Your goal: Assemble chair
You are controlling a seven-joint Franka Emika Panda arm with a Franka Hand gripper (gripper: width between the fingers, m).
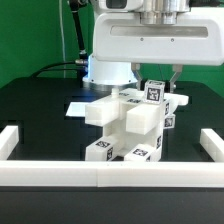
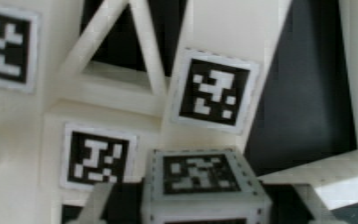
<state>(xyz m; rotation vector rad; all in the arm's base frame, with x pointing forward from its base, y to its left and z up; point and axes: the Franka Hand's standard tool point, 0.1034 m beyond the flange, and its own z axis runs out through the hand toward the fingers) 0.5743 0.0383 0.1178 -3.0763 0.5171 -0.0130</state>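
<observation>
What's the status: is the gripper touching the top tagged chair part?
Yes. The exterior view puts the gripper right at the tagged part, but where they meet is blurred. The wrist view shows the part between the fingers.

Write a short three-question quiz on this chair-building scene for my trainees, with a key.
1. True or false: the white chair parts lie scattered far apart on the table.
2. What colour is the table top? A black, B white, C green.
3. Over which side of the pile, in the exterior view, does the claw sit?
Key: 1 false, they are piled together; 2 A; 3 the exterior view's right.
</observation>
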